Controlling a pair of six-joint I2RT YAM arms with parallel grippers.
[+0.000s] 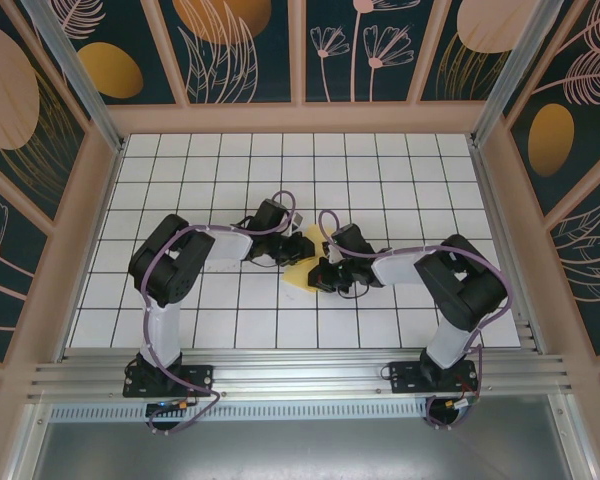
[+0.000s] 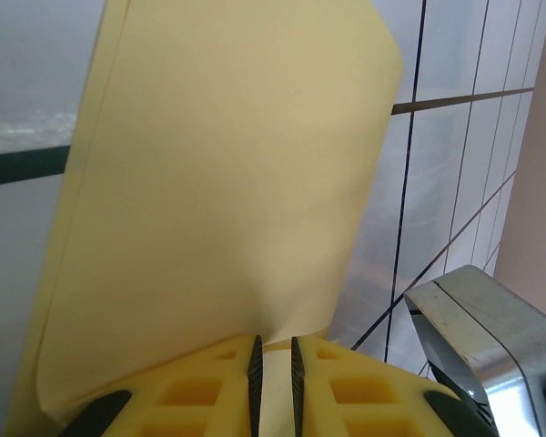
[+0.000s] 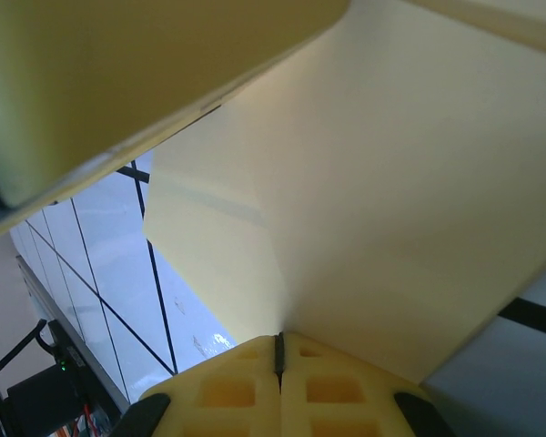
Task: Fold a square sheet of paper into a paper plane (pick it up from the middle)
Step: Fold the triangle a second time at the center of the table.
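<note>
The square sheet of paper (image 1: 300, 274) is yellow and hangs bent between both grippers above the middle of the white grid table (image 1: 280, 170). My left gripper (image 1: 288, 254) meets it from the left and my right gripper (image 1: 323, 270) from the right. In the left wrist view the sheet (image 2: 227, 182) rises as a curved wall, and its lower edge runs into the narrow gap between my left gripper's (image 2: 273, 344) pads. In the right wrist view the creased sheet (image 3: 391, 200) is pinched by my right gripper (image 3: 278, 339), whose jaws are tight together. The paper plane is out of view.
Patterned wall panels enclose the table on three sides. An aluminium rail (image 1: 300, 375) with both arm bases runs along the near edge. A silver metal part (image 2: 482, 319) sits at the lower right of the left wrist view. The two wrists are very close together.
</note>
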